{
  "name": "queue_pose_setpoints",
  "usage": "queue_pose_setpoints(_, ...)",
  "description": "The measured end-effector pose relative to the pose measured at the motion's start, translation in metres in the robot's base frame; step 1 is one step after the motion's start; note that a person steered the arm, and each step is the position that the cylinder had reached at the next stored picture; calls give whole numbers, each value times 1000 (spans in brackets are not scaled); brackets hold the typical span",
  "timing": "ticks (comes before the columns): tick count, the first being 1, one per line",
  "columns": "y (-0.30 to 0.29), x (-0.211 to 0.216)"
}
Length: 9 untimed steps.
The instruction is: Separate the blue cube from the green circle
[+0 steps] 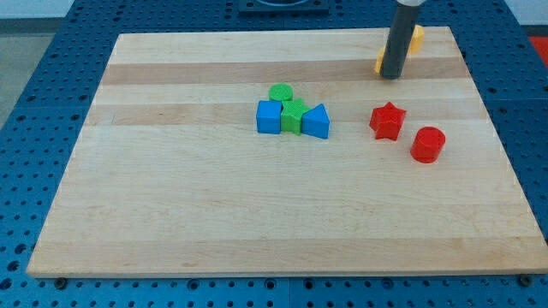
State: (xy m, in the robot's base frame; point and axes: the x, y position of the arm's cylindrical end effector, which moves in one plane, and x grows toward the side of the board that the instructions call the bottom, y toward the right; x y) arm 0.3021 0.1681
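The blue cube [269, 117] lies near the board's middle, toward the view's top. The green circle [281, 92] sits just above it and to its right, touching or nearly touching. A green star-like block [294, 115] is pressed against the cube's right side, and a blue triangular block [316, 122] sits right of that. My tip [390, 77] rests on the board at the view's upper right, well away from this cluster.
A red star [387, 121] and a red cylinder [427, 145] lie at the right. Yellow blocks [416, 38] sit partly hidden behind the rod near the top edge of the wooden board [171, 214].
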Motion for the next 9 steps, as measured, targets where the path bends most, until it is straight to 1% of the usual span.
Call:
queue_pose_setpoints(2,0,-33)
queue_pose_setpoints(3,0,-42)
queue_pose_setpoints(4,-12,-14)
queue_pose_setpoints(5,-44,8)
queue_pose_setpoints(7,-117,12)
queue_pose_setpoints(9,-209,17)
